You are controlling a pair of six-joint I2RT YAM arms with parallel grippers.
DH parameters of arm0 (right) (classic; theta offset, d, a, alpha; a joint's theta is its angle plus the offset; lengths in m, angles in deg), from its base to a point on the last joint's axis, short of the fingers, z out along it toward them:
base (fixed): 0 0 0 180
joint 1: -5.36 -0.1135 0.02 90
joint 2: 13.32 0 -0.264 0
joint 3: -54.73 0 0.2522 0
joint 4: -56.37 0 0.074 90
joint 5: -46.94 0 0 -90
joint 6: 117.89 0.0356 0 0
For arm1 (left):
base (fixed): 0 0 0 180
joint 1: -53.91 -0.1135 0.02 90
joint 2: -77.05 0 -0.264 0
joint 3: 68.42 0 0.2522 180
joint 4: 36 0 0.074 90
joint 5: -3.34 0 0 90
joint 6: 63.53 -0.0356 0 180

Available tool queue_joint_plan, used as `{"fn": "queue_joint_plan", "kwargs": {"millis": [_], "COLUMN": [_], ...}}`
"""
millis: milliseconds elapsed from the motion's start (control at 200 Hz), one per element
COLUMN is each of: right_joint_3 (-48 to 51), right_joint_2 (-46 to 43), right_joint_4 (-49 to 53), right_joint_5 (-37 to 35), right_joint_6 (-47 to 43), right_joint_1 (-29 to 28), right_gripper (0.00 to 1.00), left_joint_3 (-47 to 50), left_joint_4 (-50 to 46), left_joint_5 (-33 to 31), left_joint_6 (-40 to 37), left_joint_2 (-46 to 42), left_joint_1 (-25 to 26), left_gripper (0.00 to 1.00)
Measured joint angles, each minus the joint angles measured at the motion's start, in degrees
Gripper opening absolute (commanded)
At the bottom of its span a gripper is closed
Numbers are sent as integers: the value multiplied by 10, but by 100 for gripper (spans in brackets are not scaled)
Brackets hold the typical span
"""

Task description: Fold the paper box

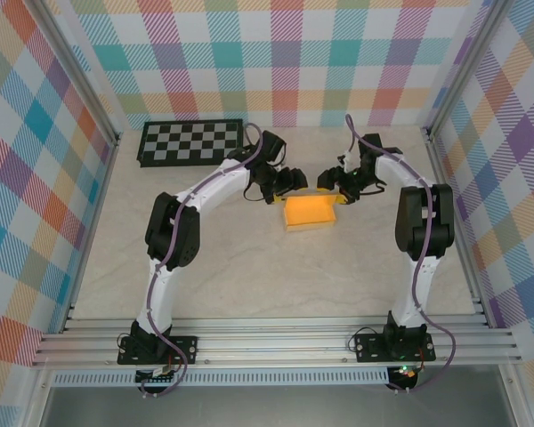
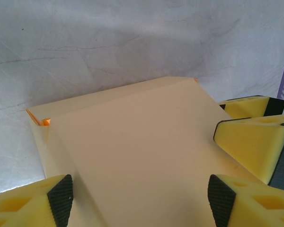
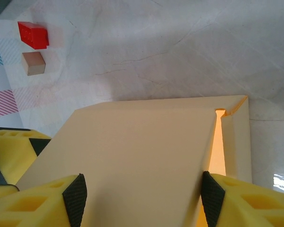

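**Both end effectors at the paper box, fingers wide apart**

The paper box (image 1: 310, 213) sits around the middle of the counter (image 1: 249, 276), a bit toward the far side. It's yellow-orange, closer to the arms than the checkerboard (image 1: 191, 142), off to that board's right and well apart from it. The counter is pale and marbled, with plaid walls (image 1: 294, 53) all around.

Both arms bend in toward the box. The left end effector (image 1: 287, 181) is at its far left edge and the right end effector (image 1: 332, 184) at its far right edge. Their tips are near each other.

On the left wrist cam, the left one's fingers (image 2: 60, 198) are spread wide, with a broad pale-yellow panel of the box running up between them. The panel looks tilted, with a folded strip along its far edge and a bit of orange peeking out at the left corner. The right end effector's yellow fingers come in from the right at the panel's edge. I honestly can't tell if they're touching it.

It's the same on the right wrist cam. The fingers (image 3: 75, 198) are spread, not pinching anything, with the panel between them. There's a slit along the right of the panel with a narrow side strip past it, and one fingertip sits at the near end of that slit. A small red block (image 3: 33, 34) and a tan cube (image 3: 34, 63) sit just beside each other on the counter, well away from the box.
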Motion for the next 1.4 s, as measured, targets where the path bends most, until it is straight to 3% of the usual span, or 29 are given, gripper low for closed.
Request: {"fn": "queue_joint_plan", "kwargs": {"millis": [360, 490, 885, 1400], "right_joint_3": [5, 5, 5, 16], "right_joint_2": [-4, -5, -9, -40], "right_joint_4": [4, 8, 15, 9], "right_joint_5": [-17, -23, -42, -57], "right_joint_6": [-1, -3, -3, 16], "right_joint_1": [1, 1, -2, -22], "right_gripper": [67, 68, 68, 72], "left_joint_3": [-14, -14, -13, 72], "left_joint_4": [9, 9, 26, 22], "left_joint_5": [8, 10, 7, -33], "left_joint_6": [39, 45, 84, 32], "left_joint_2": [0, 0, 0, -21], "left_joint_1": [2, 5, 16, 10], "left_gripper": [67, 73, 78, 85]}}
